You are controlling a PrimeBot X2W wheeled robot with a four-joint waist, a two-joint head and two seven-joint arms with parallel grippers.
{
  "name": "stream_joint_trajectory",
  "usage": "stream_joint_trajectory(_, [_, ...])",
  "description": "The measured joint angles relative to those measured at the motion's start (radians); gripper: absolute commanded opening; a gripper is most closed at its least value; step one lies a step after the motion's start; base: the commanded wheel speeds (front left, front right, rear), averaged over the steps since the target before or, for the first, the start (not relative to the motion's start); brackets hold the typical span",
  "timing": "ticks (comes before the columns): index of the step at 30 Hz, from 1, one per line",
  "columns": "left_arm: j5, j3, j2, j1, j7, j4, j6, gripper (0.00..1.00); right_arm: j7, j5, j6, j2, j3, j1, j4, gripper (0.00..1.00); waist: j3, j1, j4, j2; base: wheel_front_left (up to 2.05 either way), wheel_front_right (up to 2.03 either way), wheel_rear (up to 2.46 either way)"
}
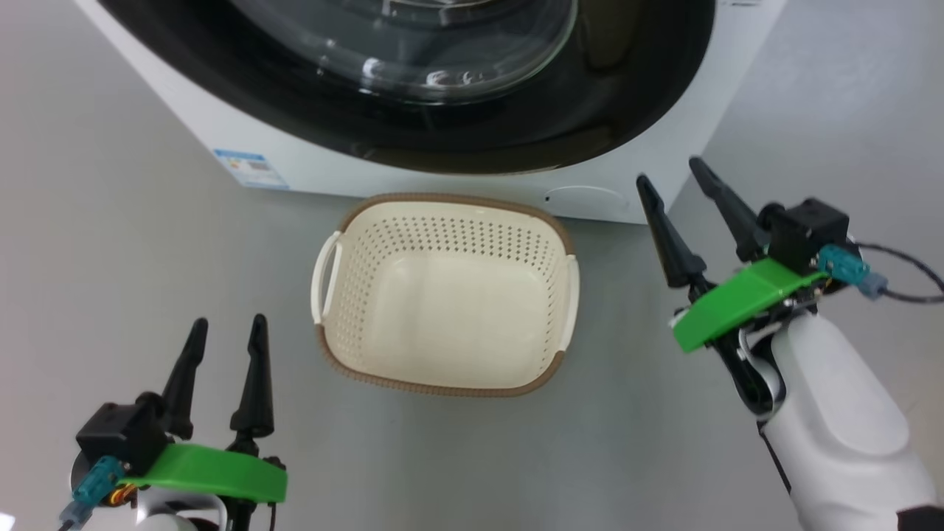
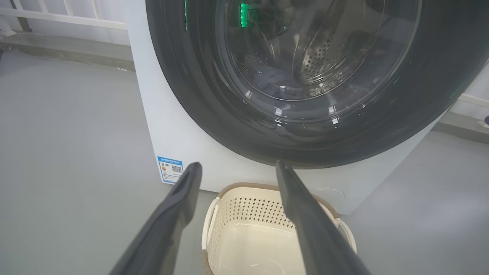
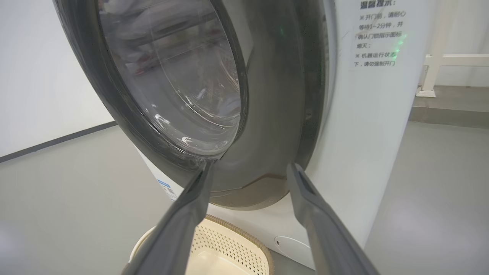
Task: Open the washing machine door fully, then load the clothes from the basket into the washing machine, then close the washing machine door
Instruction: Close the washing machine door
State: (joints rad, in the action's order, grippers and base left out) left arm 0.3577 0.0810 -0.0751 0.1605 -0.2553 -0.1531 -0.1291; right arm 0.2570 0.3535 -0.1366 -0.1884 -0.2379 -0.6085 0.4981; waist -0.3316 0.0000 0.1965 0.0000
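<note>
**A:** What is lying under the things, and what room is this?

**B:** A smooth grey floor (image 1: 110, 258) is carrying everything. The washing machine (image 1: 310, 166) is standing on it, white, with a small blue label (image 1: 249, 168) at its lower corner. In the left wrist view a white railing (image 2: 68, 17) is running behind it. In the right wrist view a pale wall (image 3: 38, 76) is rising at the side.

**A:** And the door, the basket?

**B:** The washing machine door (image 1: 516, 140) is lying flat against the machine's front. The basket (image 1: 450, 203) is sitting on the floor just before the machine, below the door, and its cream bottom is showing bare. Behind the glass something dark is lying, but I cannot tell what.

**A:** The claws?

**B:** The left claw (image 1: 228, 321) is hanging to the left of the basket, fingers spread wide, grasping nothing. The right claw (image 1: 667, 168) is hovering near the machine's lower right corner. It is also released, fingers apart, pointing toward the door's lower rim.
</note>
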Motion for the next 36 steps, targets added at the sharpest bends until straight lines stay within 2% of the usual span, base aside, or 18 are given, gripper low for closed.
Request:
stream_joint_trajectory(19, [0.008, -0.049, -0.037, -0.094, 0.000, -0.050, 0.000, 1.00, 0.000, -0.009, 0.000, 0.022, 0.095, 0.266, -0.074, 1.00, 0.122, -0.0001, -0.158, 0.0000, 0.00, 0.00, 0.00])
stream_joint_trajectory(36, [0.007, -0.091, -0.044, -0.146, 0.000, -0.053, 0.000, 1.00, 0.000, -0.008, 0.000, 0.014, 0.122, 0.375, -0.088, 1.00, 0.205, 0.0000, -0.222, 0.0000, 0.00, 0.00, 0.00])
